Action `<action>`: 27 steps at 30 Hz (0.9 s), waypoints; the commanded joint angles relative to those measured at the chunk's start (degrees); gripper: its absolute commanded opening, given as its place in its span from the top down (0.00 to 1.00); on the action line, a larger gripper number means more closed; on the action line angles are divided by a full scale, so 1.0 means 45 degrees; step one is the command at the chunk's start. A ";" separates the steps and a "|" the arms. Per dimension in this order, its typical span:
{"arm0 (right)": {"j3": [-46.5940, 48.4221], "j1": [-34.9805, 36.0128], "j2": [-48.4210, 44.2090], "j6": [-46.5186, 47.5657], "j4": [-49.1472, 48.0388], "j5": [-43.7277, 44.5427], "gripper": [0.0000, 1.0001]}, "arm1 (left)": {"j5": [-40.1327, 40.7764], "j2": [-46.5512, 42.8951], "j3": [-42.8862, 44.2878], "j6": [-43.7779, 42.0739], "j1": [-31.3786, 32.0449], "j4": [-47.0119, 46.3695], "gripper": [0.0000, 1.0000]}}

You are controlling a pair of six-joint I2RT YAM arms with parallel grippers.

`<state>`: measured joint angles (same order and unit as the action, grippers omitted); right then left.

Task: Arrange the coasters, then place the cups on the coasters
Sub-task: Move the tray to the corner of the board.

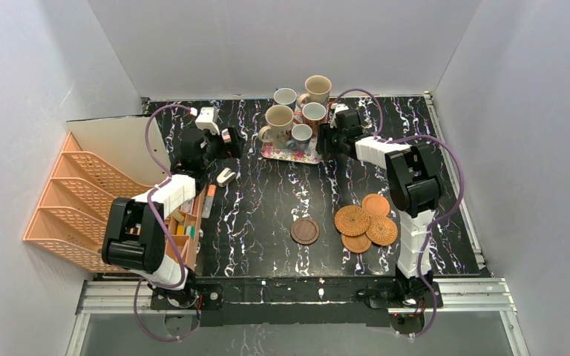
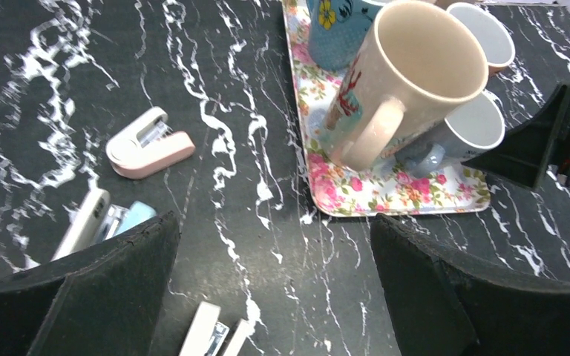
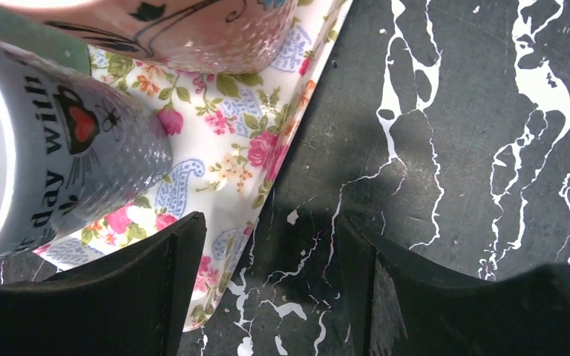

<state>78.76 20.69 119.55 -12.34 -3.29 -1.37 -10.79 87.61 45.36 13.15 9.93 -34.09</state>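
Note:
Several cups [image 1: 279, 119] stand on a pink floral tray [image 1: 289, 155] at the back centre. The coasters lie at the front right: a dark brown one [image 1: 305, 231] alone, two woven ones [image 1: 352, 220] and two smooth ones [image 1: 375, 204] overlapping in a cluster. My left gripper [image 1: 231, 141] hovers open left of the tray; its wrist view shows a large beige cup [image 2: 408, 74] ahead and part of a white stapler between its fingers [image 2: 111, 289]. My right gripper [image 3: 267, 289] is open at the tray's right edge [image 3: 267, 170], one finger over the tray, beside a grey lettered cup [image 3: 59, 148].
A pink and white stapler [image 1: 226, 176] lies on the black marble table left of the tray. An orange file rack [image 1: 82, 200] and a box of stationery [image 1: 185, 222] fill the left side. White walls close in the table.

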 commanded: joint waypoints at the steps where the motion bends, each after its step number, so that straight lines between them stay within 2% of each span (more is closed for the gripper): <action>1: 0.0371 -0.0024 0.0144 0.0127 -0.0189 0.0237 0.26 | 0.0850 -0.0981 0.1066 -0.1437 0.0007 0.1177 0.02; 7: 0.0288 -0.0050 0.0030 0.0158 -0.0229 0.0239 0.26 | 0.0115 -0.1090 0.0139 -0.0505 -0.0032 0.0189 0.02; 15: 0.0659 -0.0303 0.0719 0.0316 -0.0160 0.0712 0.26 | -0.0431 -0.0508 0.0056 0.0981 -0.0045 0.0007 0.03; 27: 0.0882 -0.0292 0.1018 0.0402 0.0029 0.0746 0.26 | -0.0017 -0.0387 -0.0400 0.1642 -0.0060 -0.0421 0.03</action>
<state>81.93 19.57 122.50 -11.27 -4.78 1.30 -11.51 85.97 44.27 19.18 9.87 -34.11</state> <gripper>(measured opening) 0.741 0.973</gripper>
